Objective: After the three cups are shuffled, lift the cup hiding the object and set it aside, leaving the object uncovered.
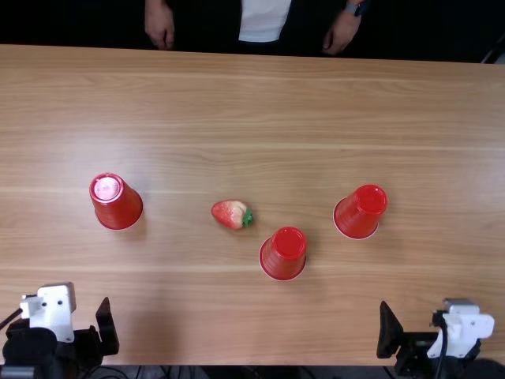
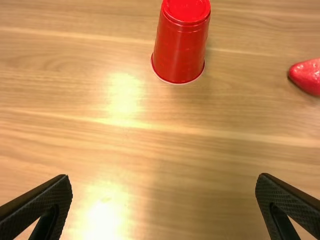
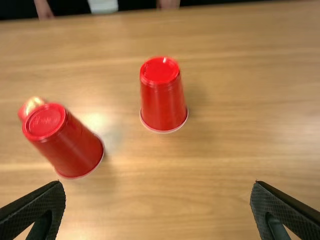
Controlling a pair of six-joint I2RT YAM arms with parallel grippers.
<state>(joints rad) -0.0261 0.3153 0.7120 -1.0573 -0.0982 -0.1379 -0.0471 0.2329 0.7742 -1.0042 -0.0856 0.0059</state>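
Both arms low at the near edge, tools wide open.
Left tool [image 2: 162,182] sits at the near left corner of the counter [image 1: 252,103], fingers [image 2: 40,205] spread far apart and aimed forward. Right tool [image 3: 157,187] mirrors it at the near right corner, fingers [image 3: 285,210] spread just as wide, wrist level, facing forward too.

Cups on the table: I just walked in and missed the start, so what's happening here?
Nothing is being handled right now. Three red cups stand upside down on the table: a left cup, a middle cup and a right cup. A strawberry lies uncovered between the left and middle ones, touching neither. The left pincer and right pincer both hang open at the near edge, holding nothing.
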